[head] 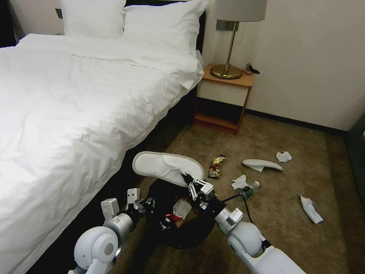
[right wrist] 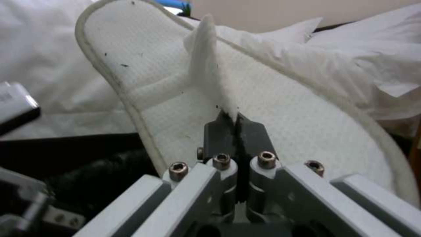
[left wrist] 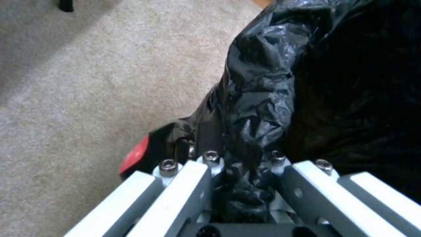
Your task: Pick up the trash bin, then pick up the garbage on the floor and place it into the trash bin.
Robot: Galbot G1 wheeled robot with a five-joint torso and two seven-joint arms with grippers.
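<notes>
Two jaws clamped | left: trash bin [head: 190, 232] rim | right: slipper [head: 163, 165] strap

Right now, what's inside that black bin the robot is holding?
Inside the trash bin I can see a red can and white tissue. The black liner's folds and the right gripper with its slipper hide the rest.

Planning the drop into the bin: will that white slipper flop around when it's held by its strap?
Probably light: the right hand lifts the slipper by a thin strap pinch. Its sole looks flat, so fairly stiff. It spans much of the trash bin, so it may catch.
</notes>
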